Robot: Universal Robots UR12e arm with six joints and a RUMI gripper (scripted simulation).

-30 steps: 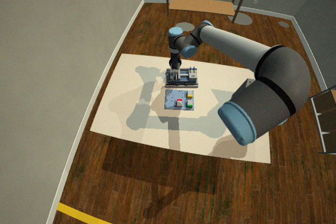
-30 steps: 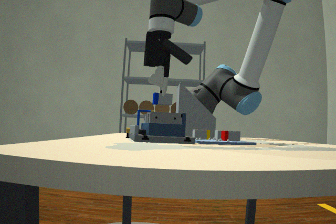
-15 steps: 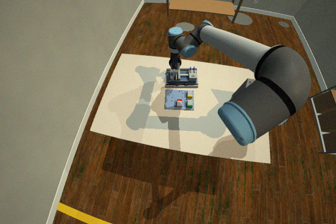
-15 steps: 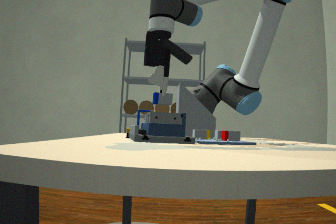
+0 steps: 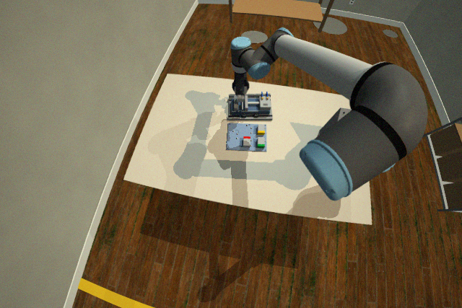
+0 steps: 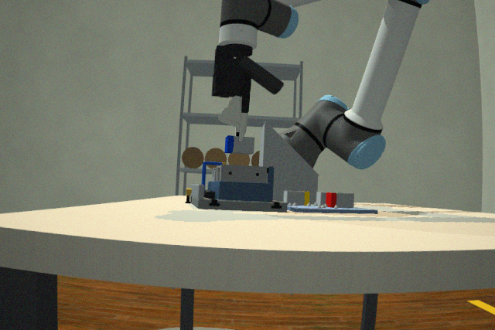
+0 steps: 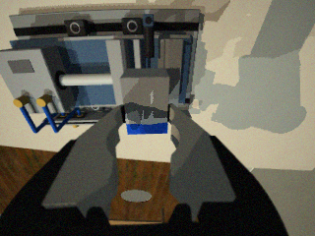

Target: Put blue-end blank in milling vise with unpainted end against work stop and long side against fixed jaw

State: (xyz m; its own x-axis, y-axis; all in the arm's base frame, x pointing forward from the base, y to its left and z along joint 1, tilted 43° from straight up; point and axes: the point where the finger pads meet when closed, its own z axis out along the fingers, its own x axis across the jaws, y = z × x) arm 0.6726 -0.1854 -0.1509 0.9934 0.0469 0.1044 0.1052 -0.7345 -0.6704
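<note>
My gripper (image 6: 238, 134) is shut on the grey blank with the blue end (image 6: 239, 144) and holds it level in the air above the milling vise (image 6: 238, 189). In the wrist view the blank (image 7: 146, 100) sits between my fingers, its blue end toward the camera, over the vise's open gap. The jaw block with blue hoses (image 7: 31, 81) is at the left. The work stop rod (image 7: 148, 36) is at the far side of the vise. In the top view my gripper (image 5: 239, 100) hangs over the vise's left part (image 5: 249, 107).
The blue plate (image 5: 246, 135) in front of the vise holds blanks with red (image 5: 246, 141), yellow (image 5: 260, 130) and green (image 5: 260, 142) ends. The arm's base and a grey wedge mount (image 6: 285, 166) stand behind the vise. A shelf rack (image 6: 240, 118) is in the background.
</note>
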